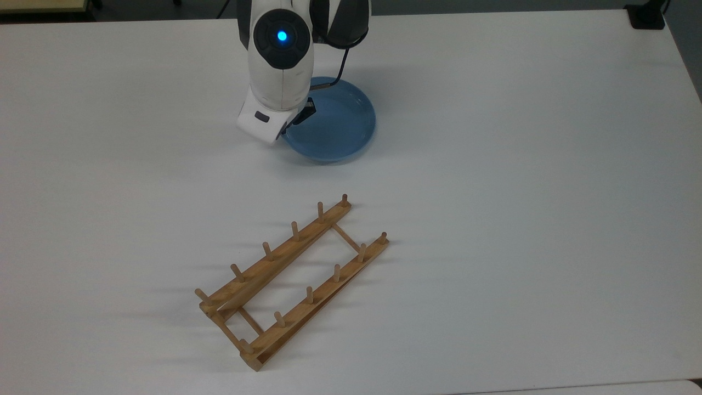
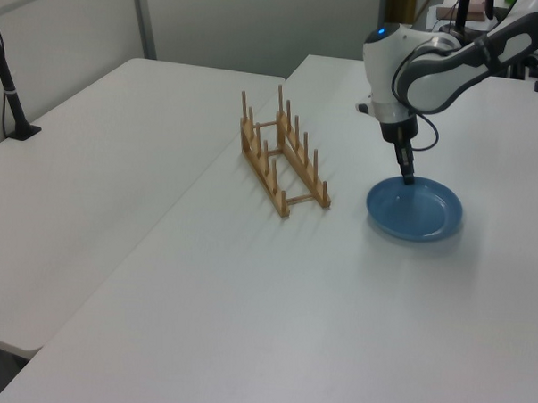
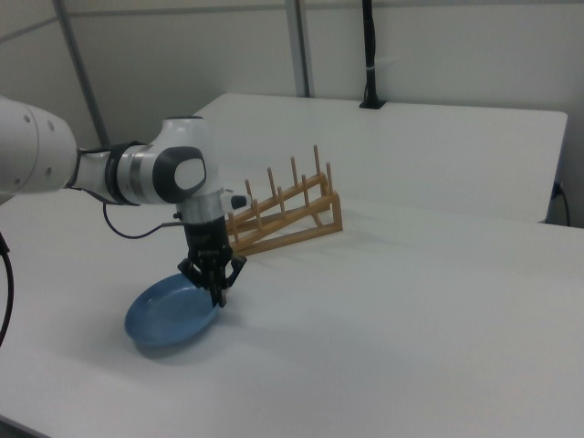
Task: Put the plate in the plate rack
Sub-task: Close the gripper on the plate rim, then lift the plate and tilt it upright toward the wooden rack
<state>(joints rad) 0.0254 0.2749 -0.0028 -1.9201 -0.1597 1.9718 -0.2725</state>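
The light-blue plate [image 1: 337, 123] [image 2: 416, 211] [image 3: 169, 315] is at the far side of the white table [image 1: 493, 164], a little beyond the plate rack. My gripper [image 3: 219, 294] [image 2: 407, 179] [image 1: 303, 113] points down and is shut on the plate's rim, on the edge towards the top view's left. In the right view the gripped edge looks slightly raised. The wooden plate rack [image 1: 274, 257] [image 2: 268, 179] [image 3: 283, 224] stands empty nearer the table's front, set diagonally in the top view, with upright pegs on both rails.
A black post [image 2: 10, 92] [image 3: 370, 55] stands on the neighbouring table beyond the rack. A black object [image 1: 647, 16] sits at the top view's upper right corner. The arm's cable [image 1: 343, 55] hangs over the plate's far edge.
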